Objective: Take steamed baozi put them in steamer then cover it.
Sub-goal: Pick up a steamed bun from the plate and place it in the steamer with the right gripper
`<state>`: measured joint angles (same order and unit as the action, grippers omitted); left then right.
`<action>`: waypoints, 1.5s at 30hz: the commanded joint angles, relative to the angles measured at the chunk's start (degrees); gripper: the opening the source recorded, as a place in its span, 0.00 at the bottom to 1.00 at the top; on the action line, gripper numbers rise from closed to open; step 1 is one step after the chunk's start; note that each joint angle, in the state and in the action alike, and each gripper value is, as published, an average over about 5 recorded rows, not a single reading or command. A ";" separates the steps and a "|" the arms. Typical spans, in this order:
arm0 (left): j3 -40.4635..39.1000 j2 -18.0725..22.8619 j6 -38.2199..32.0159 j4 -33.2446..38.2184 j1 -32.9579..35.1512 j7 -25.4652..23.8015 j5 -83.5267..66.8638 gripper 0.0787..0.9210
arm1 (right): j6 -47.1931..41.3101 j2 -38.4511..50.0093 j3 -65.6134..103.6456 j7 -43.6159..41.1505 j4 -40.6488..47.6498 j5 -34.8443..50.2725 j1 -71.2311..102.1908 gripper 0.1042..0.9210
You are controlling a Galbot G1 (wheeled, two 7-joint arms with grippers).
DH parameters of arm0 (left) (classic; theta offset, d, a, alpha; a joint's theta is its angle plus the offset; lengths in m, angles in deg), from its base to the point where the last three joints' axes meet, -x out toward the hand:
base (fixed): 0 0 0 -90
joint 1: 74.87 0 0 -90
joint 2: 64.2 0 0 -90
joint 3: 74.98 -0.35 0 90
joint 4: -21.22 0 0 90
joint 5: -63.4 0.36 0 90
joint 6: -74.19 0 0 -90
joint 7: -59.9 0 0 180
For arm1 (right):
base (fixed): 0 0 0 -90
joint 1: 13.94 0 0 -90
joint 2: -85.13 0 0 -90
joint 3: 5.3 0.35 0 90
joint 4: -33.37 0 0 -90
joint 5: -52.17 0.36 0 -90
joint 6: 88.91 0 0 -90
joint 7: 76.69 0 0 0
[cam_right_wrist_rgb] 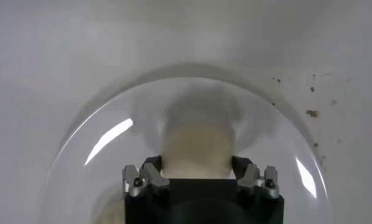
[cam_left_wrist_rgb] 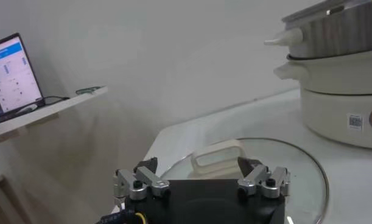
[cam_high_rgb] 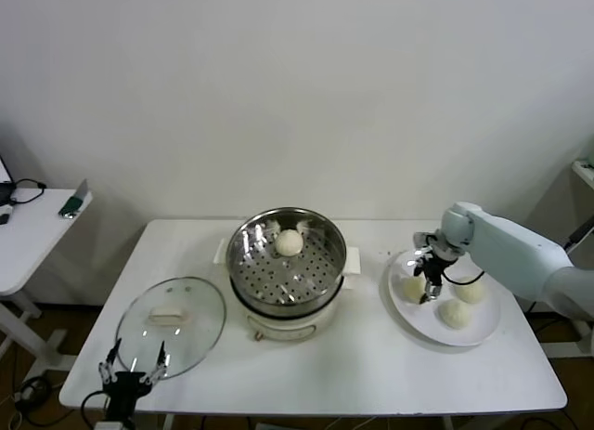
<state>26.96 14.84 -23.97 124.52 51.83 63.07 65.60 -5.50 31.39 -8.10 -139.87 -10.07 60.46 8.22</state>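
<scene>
One steamed baozi (cam_high_rgb: 290,243) lies at the back of the steamer (cam_high_rgb: 243,263), a shiny perforated basket on a white pot base. Three more cream-white baozi lie on the white plate (cam_high_rgb: 483,332) at the right. My right gripper (cam_high_rgb: 426,293) reaches down onto the plate's left side. Its fingers are closing around the left baozi (cam_high_rgb: 411,288), which rests on the plate. In the right wrist view that baozi (cam_right_wrist_rgb: 198,146) fills the gap of the right gripper (cam_right_wrist_rgb: 196,165). My left gripper (cam_high_rgb: 135,365) hangs open at the table's front left, by the glass lid (cam_high_rgb: 172,323).
The other two buns (cam_high_rgb: 471,292) (cam_high_rgb: 453,313) lie just right of the left one. In the left wrist view the lid's white handle (cam_left_wrist_rgb: 216,157) lies just beyond the open left gripper (cam_left_wrist_rgb: 198,165). A side table (cam_high_rgb: 28,226) stands at the far left.
</scene>
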 commanded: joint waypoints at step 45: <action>-4.56 -0.57 0.78 8.95 4.79 -1.90 1.62 0.88 | -11.65 -34.05 -36.46 11.39 -15.06 50.24 -38.30 0.69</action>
<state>22.70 14.65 -23.26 132.33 55.44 61.58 67.35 -15.55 4.71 -38.12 -131.09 -22.54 105.37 -30.50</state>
